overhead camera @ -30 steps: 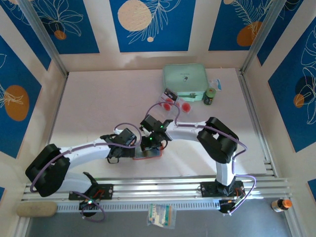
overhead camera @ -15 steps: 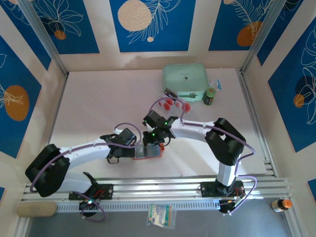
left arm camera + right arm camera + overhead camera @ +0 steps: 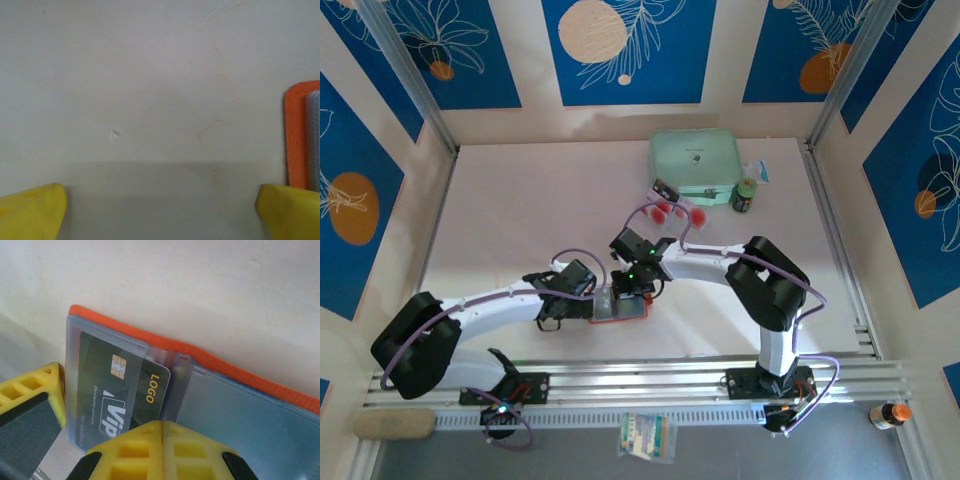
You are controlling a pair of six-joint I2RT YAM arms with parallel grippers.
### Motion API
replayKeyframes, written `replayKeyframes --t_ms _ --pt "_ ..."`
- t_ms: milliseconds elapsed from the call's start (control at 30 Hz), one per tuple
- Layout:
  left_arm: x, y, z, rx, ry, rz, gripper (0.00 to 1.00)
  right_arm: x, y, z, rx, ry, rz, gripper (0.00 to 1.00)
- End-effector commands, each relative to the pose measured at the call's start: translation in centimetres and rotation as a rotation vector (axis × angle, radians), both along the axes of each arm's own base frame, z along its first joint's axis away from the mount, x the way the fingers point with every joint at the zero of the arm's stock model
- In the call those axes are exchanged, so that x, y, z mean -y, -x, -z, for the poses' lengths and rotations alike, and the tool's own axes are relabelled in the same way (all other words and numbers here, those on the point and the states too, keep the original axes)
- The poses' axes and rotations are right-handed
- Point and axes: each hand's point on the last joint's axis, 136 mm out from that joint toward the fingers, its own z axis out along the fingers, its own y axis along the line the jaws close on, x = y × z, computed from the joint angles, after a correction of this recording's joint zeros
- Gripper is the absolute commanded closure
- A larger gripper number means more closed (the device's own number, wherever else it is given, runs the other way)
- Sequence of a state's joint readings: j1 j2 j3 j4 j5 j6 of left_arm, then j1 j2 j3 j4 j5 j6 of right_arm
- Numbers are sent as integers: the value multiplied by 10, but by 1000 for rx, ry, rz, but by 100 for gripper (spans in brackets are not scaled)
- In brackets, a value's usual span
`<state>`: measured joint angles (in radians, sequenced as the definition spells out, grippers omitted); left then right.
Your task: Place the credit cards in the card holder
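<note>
The orange-red card holder [image 3: 620,312] lies open near the table's front edge. In the right wrist view its orange rim [image 3: 125,330] frames clear sleeves, and a dark credit card [image 3: 117,385] marked VIP and LOGO sits in the left sleeve. My right gripper [image 3: 162,437] is shut, its fingertips pressed together over the card's near edge, above the holder [image 3: 626,290]. My left gripper [image 3: 578,304] stands open at the holder's left side. Bare table lies between its yellow fingertips [image 3: 30,212], and the holder's edge [image 3: 296,135] is by the right one. Small round red objects lie further back.
A mint-green case [image 3: 695,163] and a small dark jar [image 3: 746,195] stand at the back right. Off the table lie a packet [image 3: 645,437], a small bottle [image 3: 890,413] and a beige pad [image 3: 392,424]. Metal rails [image 3: 850,270] border the table.
The right arm's wrist and elbow have shifted slightly over the card holder. The left arm has stayed put, and both grippers keep their states.
</note>
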<state>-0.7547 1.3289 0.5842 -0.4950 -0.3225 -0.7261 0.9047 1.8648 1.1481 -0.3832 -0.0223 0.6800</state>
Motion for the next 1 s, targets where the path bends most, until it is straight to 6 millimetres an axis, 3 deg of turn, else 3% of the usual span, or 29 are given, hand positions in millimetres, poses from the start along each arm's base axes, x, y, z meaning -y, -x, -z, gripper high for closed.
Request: replayKeyframes --t_ms 0,500,767,967 --pt "3 -3 4 7 24 1 0 -2 8 9 -26 26 -21 100" --pt "6 -5 2 16 40 3 0 -28 19 6 -57 -13 -64 100" --pt "3 -11 -30 89 57 -9 0 -9 15 -15 -10 -15 -29 100" --pt "-6 -12 -49 133 69 -33 0 2 23 -17 -4 -9 -11 100"
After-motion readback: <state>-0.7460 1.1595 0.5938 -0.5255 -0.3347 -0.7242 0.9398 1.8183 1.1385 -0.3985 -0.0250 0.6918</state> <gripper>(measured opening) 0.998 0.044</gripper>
